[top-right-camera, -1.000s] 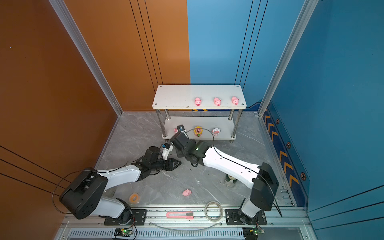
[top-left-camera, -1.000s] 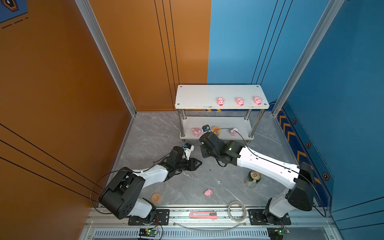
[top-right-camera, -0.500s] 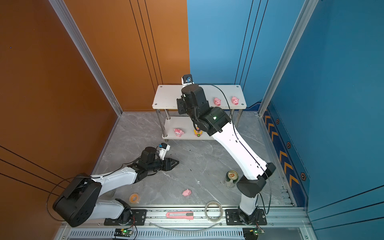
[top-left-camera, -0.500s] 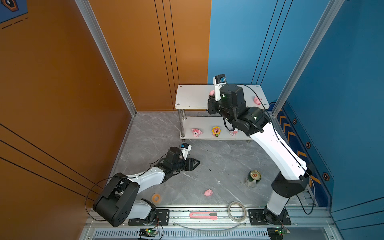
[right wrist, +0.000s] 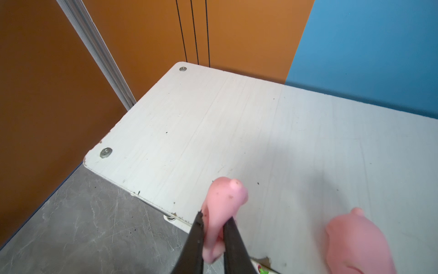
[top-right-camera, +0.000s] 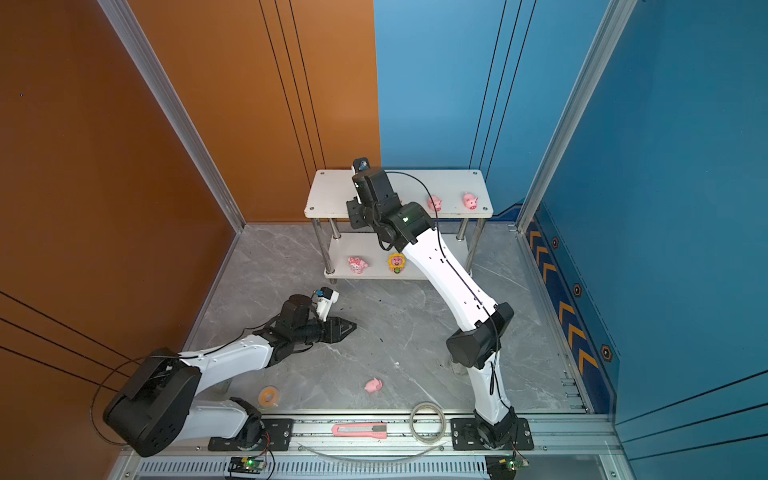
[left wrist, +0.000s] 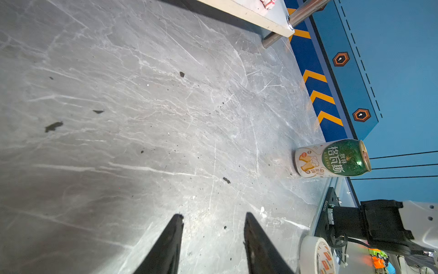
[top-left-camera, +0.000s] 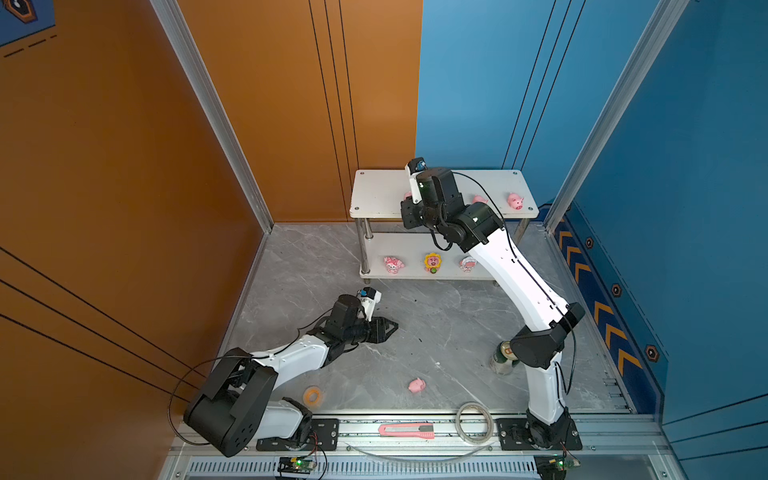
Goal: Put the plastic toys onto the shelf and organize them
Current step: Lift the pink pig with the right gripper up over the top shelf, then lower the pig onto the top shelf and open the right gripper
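My right gripper [right wrist: 215, 217] is shut on a small pink pig [right wrist: 225, 197], held just above the front left part of the white shelf's [right wrist: 213, 123] top tier. Another pig [right wrist: 358, 239] stands close beside it. In both top views two more pigs [top-left-camera: 515, 201] [top-right-camera: 434, 203] stand on the top tier of the shelf [top-left-camera: 378, 195]. Three figurines, pink-white [top-left-camera: 393, 264], sunflower [top-left-camera: 432, 262] and white-pink [top-left-camera: 468, 264], line the lower tier. One pig [top-left-camera: 416, 385] lies on the floor. My left gripper [left wrist: 213, 214] is open and empty, low over the floor [top-left-camera: 390, 328].
A green can [left wrist: 331, 158] stands on the floor at the right, partly behind my right arm's elbow [top-left-camera: 540, 345]. A pink utility knife [top-left-camera: 406, 430] and a clear tape ring [top-left-camera: 475, 422] lie on the front rail. An orange tape roll [top-left-camera: 312, 395] sits near the left arm's base.
My right arm has risen from the floor near the lower tier to the top tier, then shifted left along it with the pig. The left gripper has drawn back slightly.
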Available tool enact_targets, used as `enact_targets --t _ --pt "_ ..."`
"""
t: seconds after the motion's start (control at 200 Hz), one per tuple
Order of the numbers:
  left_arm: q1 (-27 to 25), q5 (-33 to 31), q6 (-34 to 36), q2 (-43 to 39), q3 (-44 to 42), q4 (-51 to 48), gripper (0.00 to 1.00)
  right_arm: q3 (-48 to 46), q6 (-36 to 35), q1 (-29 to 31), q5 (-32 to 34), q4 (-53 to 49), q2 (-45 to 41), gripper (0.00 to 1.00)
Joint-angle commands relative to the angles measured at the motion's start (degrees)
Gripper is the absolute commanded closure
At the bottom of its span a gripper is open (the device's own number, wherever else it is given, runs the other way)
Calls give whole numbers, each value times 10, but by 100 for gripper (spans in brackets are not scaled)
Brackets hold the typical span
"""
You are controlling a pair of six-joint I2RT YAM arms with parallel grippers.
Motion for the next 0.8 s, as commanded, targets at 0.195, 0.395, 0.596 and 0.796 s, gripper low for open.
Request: enact_targets --t 0.195,0.395,0.596,0.796 --pt "8 5 12 -7 -10 -7 55 21 3 -20 -12 0 17 81" --pt "8 0 14 -14 -17 -7 55 21 6 -23 -10 3 20 80" --pt "9 1 13 -15 -21 -7 55 21 9 -21 -14 3 20 73" --pt "11 -2 14 -20 -24 -7 55 21 11 -20 -12 4 36 67"
